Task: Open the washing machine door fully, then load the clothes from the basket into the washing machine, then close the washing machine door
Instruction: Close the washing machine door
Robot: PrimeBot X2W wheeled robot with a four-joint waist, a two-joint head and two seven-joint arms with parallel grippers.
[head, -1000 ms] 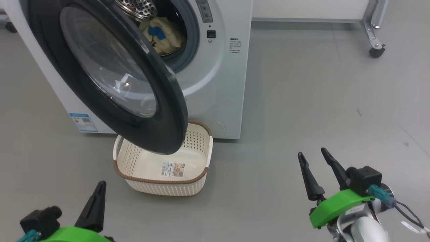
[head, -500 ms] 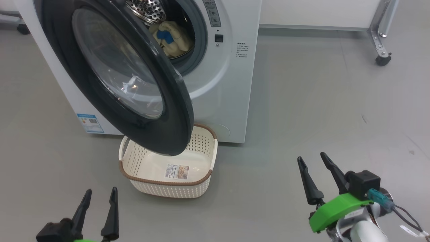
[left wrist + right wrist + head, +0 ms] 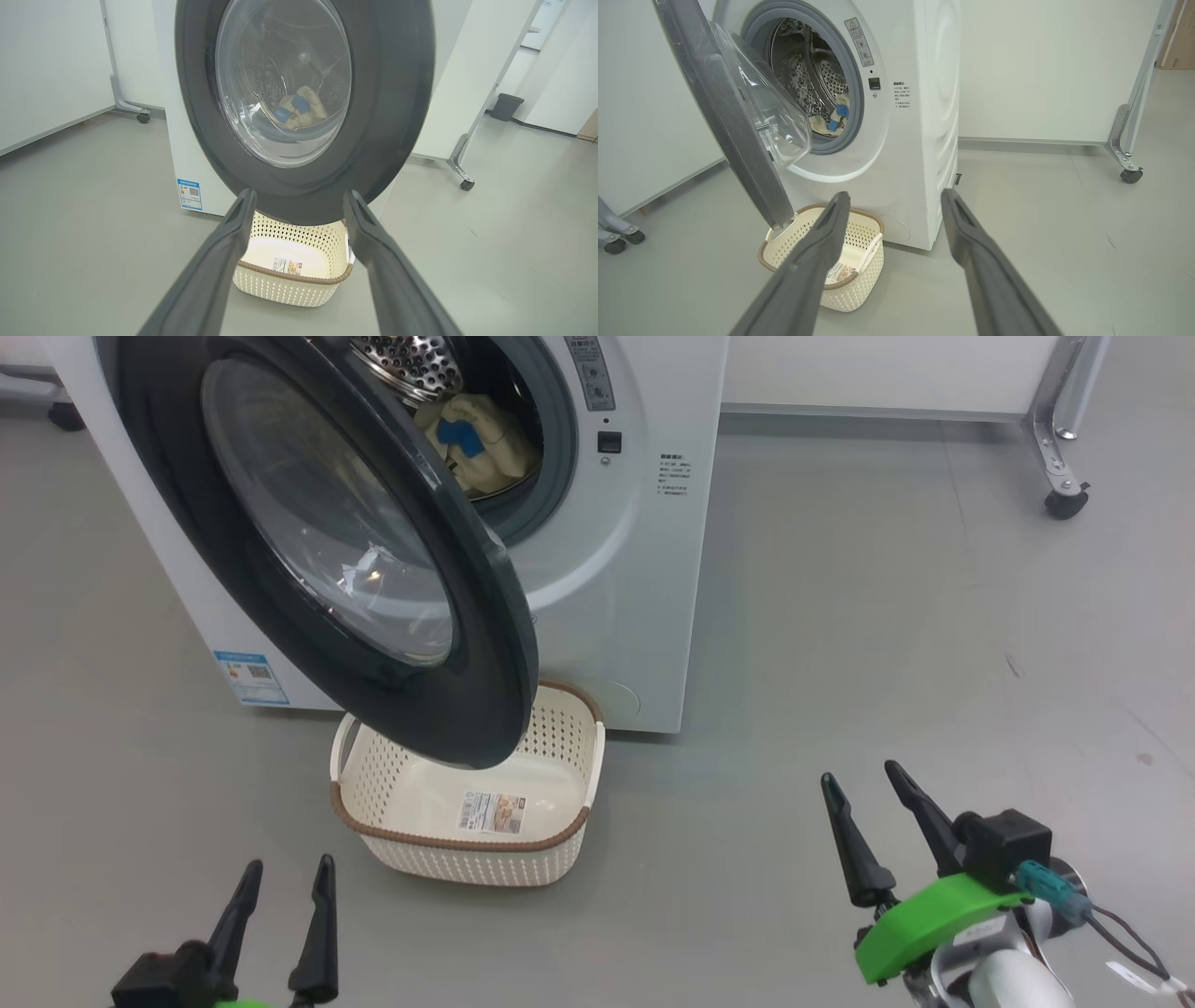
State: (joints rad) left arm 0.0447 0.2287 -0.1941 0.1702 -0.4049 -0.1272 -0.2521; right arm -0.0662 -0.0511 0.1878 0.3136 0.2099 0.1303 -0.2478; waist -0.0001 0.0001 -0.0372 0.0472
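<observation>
Grey floor (image 3: 840, 616) lies open on our right beside one white washing machine (image 3: 635, 569), its one door (image 3: 485, 644) half-open with the lower edge above one basket (image 3: 448, 843), clothes (image 3: 485, 457) heaped in the drum (image 3: 411, 359), while our two grippers, the left gripper (image 3: 289, 861) shut a second ago and the right gripper (image 3: 859, 771), both gape wide.

All three toward washing machine (image 3: 644, 616)

our left gripper (image 3: 289, 863) had its two fingers pressed together a second ago; now they stand apart, holding nothing. our head camera has turned a little, so the washing machine (image 3: 644, 597) and the basket (image 3: 467, 859) sit further right.
</observation>
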